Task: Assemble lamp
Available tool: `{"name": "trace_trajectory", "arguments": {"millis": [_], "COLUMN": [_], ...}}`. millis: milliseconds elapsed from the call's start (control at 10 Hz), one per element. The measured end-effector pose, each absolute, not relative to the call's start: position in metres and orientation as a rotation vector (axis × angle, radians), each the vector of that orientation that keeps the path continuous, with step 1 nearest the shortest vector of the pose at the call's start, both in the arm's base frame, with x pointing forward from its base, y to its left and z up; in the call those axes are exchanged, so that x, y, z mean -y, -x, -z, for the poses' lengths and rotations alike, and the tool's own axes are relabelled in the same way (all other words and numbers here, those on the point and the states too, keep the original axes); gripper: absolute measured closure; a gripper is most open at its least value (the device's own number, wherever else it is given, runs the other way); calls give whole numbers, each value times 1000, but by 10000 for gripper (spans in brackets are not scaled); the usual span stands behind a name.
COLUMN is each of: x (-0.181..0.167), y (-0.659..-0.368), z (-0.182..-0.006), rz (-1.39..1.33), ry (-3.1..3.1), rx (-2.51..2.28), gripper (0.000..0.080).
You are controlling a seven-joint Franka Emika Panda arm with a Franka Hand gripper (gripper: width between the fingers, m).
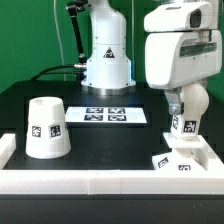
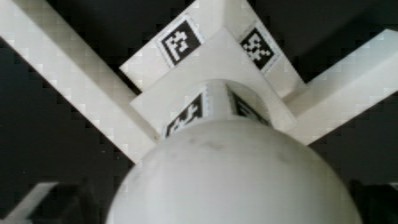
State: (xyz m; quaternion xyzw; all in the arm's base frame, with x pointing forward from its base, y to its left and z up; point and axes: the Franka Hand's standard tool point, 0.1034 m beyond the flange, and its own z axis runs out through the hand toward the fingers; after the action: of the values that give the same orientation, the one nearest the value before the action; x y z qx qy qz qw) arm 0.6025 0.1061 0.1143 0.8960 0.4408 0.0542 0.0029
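Note:
The bulb (image 1: 184, 122) hangs stem-down in my gripper (image 1: 186, 106), which is shut on its round top at the exterior view's right. The tagged stem reaches down to the small square base (image 1: 180, 160), which lies in the front right corner of the white rail; I cannot tell if they touch. In the wrist view the round bulb (image 2: 222, 170) fills the foreground, with its tagged stem (image 2: 199, 108) pointing at the base (image 2: 214, 45). The cone shade (image 1: 46, 128) stands wide end down at the exterior view's left, away from the gripper.
The marker board (image 1: 115, 114) lies flat mid-table in front of the robot's pedestal (image 1: 106, 60). A white rail (image 1: 100, 181) runs along the front edge and turns up at the right; its corner arms (image 2: 63, 70) frame the base in the wrist view.

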Motion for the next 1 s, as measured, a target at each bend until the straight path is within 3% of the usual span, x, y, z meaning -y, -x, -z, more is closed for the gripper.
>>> {"name": "trace_trajectory", "arguments": {"millis": [200,300,700,1000], "x": [-106,-105,-105,-105], "y": [-602,-602,-602,-600], "z": [-113,-113,-113,-113], "rz": [-168,-168,-169,-172], "ry": [-2818,-2819,-2862,-3062], "rx": [-1368,-1367,-1283,-765], "gripper": [132,225,223,223]}}
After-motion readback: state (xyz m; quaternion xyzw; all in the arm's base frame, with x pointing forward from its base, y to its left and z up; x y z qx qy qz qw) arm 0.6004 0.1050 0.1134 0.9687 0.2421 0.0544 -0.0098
